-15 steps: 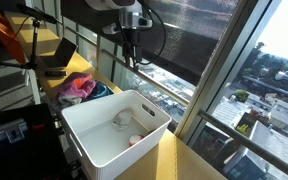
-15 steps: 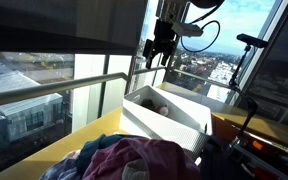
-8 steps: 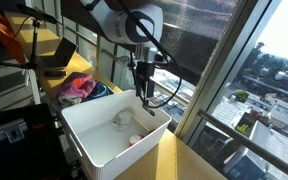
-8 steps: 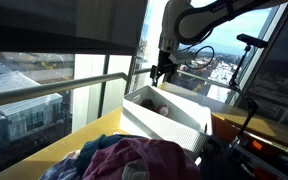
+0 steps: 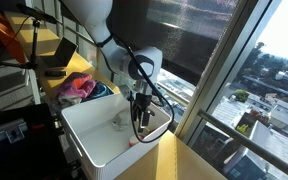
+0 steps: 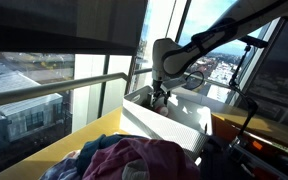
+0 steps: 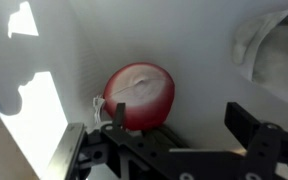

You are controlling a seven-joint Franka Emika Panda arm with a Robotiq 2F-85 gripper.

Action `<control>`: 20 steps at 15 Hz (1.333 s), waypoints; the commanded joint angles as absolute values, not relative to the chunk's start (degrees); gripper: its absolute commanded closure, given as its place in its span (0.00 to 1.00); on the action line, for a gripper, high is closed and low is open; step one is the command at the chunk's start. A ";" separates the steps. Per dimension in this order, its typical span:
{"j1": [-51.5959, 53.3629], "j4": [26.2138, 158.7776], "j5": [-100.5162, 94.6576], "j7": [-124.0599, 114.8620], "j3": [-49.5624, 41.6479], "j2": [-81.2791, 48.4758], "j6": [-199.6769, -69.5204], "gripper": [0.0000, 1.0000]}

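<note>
Down inside the white bin point(image 5: 99, 155), the gripper point(image 7: 162, 135) hangs with jaws spread wide, holding nothing. Just beyond, at 11 o'clock in the wrist view, a red round thing point(image 7: 139, 95) lies by the bin's side. Sitting off-centre, it could get nudged aside on closing, or the 9 o'clock finger might scrape that side. Its dimple faces up, and it looks barely longer from 9 to 3. Farther, at 2 o'clock, lies a pale cloth point(image 7: 274, 45).
</note>
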State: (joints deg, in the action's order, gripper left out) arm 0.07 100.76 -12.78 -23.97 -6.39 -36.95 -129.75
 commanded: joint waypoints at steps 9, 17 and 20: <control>-1.56 95.70 -10.31 -22.55 -10.97 -46.80 -130.03 0.32; 4.02 104.49 -11.39 -24.09 -10.32 -34.83 -129.07 0.92; 7.30 107.61 -13.61 -24.09 -10.05 -28.12 -128.90 0.95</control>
State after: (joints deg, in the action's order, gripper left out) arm 4.60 101.72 -11.83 -23.95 -10.38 -37.10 -129.69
